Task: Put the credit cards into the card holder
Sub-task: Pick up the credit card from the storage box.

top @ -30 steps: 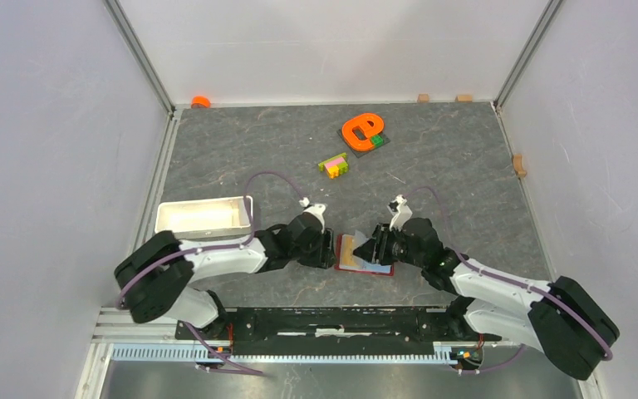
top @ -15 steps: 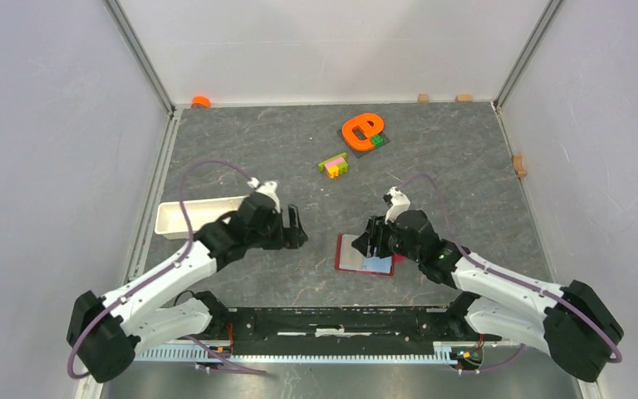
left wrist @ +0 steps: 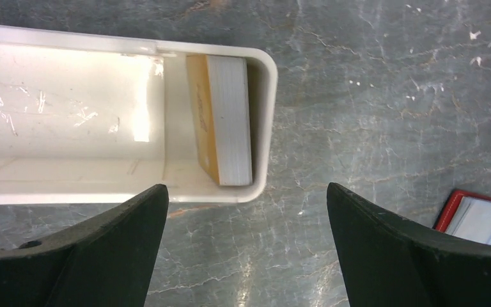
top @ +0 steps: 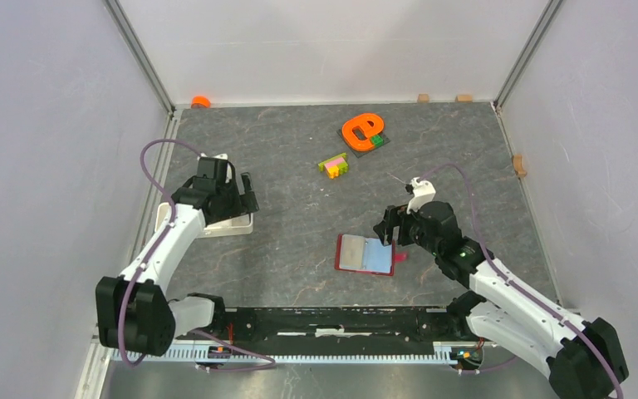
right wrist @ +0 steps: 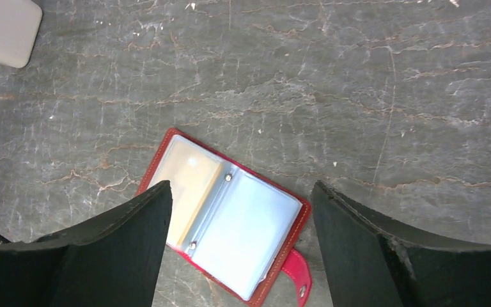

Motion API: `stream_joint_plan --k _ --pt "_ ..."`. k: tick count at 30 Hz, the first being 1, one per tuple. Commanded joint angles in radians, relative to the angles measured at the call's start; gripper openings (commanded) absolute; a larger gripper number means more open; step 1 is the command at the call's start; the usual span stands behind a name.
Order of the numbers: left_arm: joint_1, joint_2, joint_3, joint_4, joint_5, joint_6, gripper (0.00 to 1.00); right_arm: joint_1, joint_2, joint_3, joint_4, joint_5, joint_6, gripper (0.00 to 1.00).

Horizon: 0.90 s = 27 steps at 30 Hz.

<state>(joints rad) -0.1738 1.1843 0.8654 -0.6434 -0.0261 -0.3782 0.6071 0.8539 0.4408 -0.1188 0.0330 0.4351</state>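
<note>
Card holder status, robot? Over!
Left gripper and right gripper open, empty. Card holder lies open, tan card and blue card sleeved. Card stack in white tray. Nothing blocking.

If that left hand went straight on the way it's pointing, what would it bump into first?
Probably the card stack at the white tray's end, or its rim; depth is unclear.
</note>
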Motion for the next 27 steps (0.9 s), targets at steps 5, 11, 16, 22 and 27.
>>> stream_joint_plan --k 5,11,16,22,27 --pt "0.092 0.119 0.059 0.097 0.186 0.098 1.0 -0.086 -0.025 -0.067 0.058 -0.137 -0.086 0.87" --pt "0.092 0.218 0.083 0.111 0.244 0.12 1.0 -0.11 -0.01 -0.078 0.081 -0.178 -0.095 0.88" --pt "0.091 0.27 0.099 0.093 0.194 0.133 1.0 -0.119 -0.001 -0.08 0.093 -0.205 -0.097 0.89" --pt "0.064 0.335 0.121 0.079 0.207 0.147 1.0 -0.127 0.011 -0.091 0.11 -0.233 -0.089 0.89" --pt "0.062 0.298 0.116 0.101 0.243 0.151 1.0 -0.133 0.011 -0.1 0.111 -0.238 -0.085 0.89"
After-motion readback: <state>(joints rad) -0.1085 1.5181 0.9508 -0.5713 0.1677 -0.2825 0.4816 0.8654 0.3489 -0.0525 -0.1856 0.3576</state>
